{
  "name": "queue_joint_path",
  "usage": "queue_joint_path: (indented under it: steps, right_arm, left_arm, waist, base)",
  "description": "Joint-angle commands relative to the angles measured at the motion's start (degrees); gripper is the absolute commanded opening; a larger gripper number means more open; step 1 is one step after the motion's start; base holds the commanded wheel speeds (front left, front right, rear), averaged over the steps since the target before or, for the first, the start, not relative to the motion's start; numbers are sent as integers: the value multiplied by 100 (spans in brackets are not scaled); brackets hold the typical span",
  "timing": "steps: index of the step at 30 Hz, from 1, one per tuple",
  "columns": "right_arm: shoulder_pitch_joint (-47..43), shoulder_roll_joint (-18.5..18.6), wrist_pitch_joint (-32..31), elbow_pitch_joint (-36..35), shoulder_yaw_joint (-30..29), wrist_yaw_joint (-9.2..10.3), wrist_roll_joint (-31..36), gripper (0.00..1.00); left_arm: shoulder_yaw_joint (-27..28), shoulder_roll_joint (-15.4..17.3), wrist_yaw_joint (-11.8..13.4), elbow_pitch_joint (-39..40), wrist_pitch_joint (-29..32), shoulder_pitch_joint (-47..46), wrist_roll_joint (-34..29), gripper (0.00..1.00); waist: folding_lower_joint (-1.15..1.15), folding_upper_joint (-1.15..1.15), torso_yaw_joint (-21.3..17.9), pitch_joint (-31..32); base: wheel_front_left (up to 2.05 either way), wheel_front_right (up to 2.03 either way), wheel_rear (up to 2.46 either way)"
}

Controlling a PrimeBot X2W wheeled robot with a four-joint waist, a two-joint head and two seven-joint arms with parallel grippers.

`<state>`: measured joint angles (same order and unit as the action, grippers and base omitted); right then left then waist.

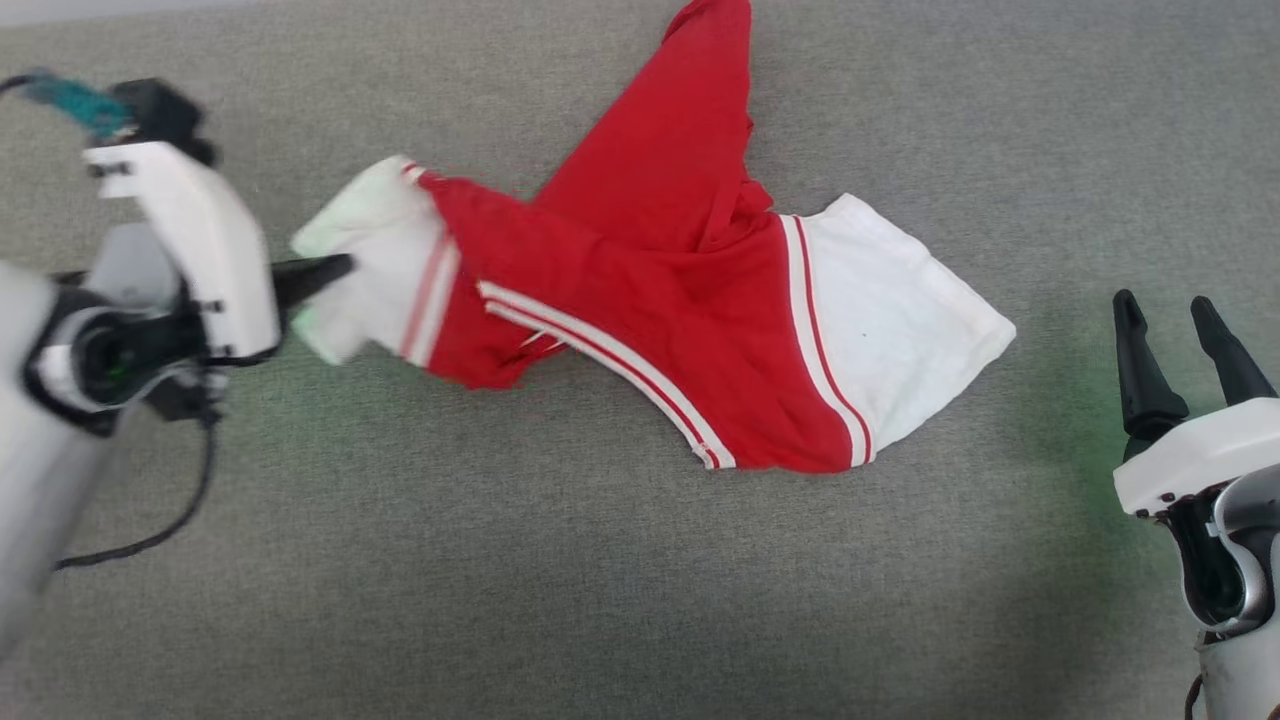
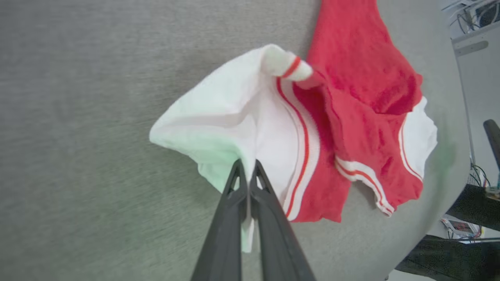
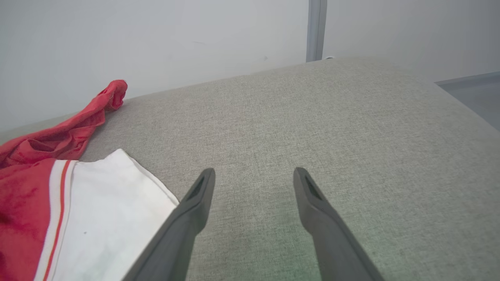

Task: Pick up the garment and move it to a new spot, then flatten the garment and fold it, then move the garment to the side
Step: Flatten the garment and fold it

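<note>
Head view: the garment (image 1: 650,290) lies crumpled across the upper middle of the frame on the grey cloth-covered worktop (image 1: 500,600). Its red body runs up to the top edge, and a red-and-white stripe band crosses it slantwise. One white sleeve end (image 1: 385,250) points to the left of the frame and the other sleeve end (image 1: 890,320) spreads flat at the right. The left claw (image 1: 335,270) reaches in from the left edge with its fingers pointing right, clamped on the left-hand white sleeve end. The right claw (image 1: 1163,305) stands at the lower right with its fingers apart and pointing up the frame, over bare worktop and well apart from the garment.

Left wrist view: the left claw (image 2: 247,164) rises from the bottom middle with its two dark fingers pressed together. White cloth of the sleeve end (image 2: 234,117) is pinched between them, and a strip of it hangs down between the fingers. The sleeve bulges open above the tips. The garment's red body (image 2: 351,97) trails off to the upper right over the worktop (image 2: 78,117).

Right wrist view: the right claw (image 3: 254,173) has its fingers spread wide and holds nothing, with bare worktop (image 3: 312,117) between them. The garment (image 3: 23,203) lies at the lower left. Its flat white sleeve end (image 3: 109,210) sits just beside the left-hand finger; whether they touch cannot be told. A pale wall (image 3: 156,39) fills the top.
</note>
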<state>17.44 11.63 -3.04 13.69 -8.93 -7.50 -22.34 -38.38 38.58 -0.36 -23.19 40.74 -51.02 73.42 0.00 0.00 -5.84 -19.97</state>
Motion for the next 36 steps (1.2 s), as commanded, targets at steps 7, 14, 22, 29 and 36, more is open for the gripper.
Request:
queue_joint_path:
  steps: [7,14,22,29,36]
  right_arm:
    - [61,53,-26,3,75,1,-27,100]
    - [77,117,-88,-58,152,2,8,100]
    - [55,261,-248,-198,311,1,64,100]
    - [-55,816,-667,-546,1256,1,69,100]
    - [-90,2060,-1520,-1147,2749,2,-454,100]
  left_arm:
    - [147,806,327,76,-276,527,-278,0]
    - [5,918,558,-104,-526,805,-595,0]
    - [20,777,532,-308,-964,786,-766,76]
    - [119,739,401,-175,-1679,967,-896,100]
    - [331,504,544,299,-3035,1548,-1077,100]
  waist:
    - [0,0,67,-69]
    - [0,0,73,-113]
    - [0,0,148,-38]
    - [0,0,284,127]
    - [0,0,459,245]
  base:
    - [0,0,0]
    - [0,0,0]
    - [0,0,0]
    - [0,0,0]
    - [0,0,0]
